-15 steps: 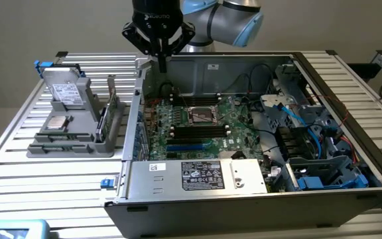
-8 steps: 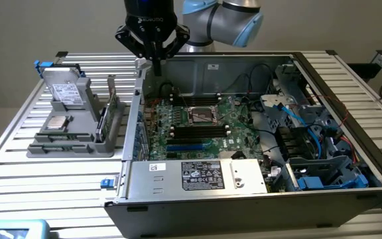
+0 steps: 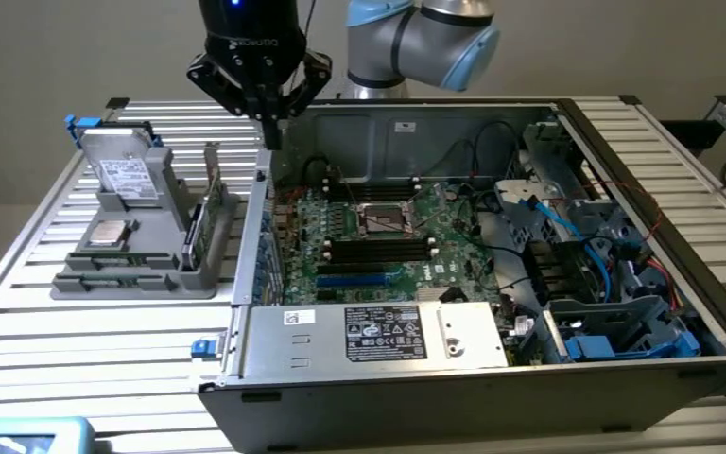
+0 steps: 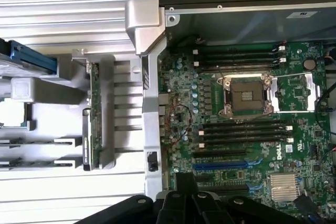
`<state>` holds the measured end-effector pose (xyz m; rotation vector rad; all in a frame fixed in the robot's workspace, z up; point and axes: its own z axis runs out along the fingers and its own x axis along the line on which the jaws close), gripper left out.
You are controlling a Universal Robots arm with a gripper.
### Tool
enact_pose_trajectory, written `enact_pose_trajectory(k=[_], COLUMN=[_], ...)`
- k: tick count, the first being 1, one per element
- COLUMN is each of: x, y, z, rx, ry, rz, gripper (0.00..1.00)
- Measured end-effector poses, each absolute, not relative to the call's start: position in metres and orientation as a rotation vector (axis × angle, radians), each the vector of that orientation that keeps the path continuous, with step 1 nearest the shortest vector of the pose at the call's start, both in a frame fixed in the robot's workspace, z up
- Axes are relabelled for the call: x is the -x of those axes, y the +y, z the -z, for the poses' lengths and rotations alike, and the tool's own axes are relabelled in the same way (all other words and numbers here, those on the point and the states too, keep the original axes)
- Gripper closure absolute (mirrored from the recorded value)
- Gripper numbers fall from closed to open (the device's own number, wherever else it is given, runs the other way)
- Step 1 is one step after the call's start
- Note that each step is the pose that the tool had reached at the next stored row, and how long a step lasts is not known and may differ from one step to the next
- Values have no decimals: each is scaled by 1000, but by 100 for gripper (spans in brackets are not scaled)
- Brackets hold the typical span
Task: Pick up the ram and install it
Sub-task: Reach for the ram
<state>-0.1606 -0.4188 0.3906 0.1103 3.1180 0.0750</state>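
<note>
Exterior view: tool (image 3: 269, 128) hovering above computer case (image 3: 363, 397) wall, fingers closed together, nothing seen between them; ram (image 3: 194, 236) sitting in grey holder (image 3: 136, 279) on slatted surface (image 3: 86, 350).

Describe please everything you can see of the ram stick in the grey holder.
The ram is a thin, narrow green board with dark chips. It stands on edge in a slot of the grey holder, outside the computer case, beside the wider green card. The end effector is apart from it, above the case wall.
</note>
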Motion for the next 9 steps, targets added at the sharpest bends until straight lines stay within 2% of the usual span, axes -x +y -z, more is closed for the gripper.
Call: enact_pose_trajectory(k=[9], x=[201], y=[-424], z=[-390], rx=[-110], ry=[3118], rz=[-75], gripper=[89])
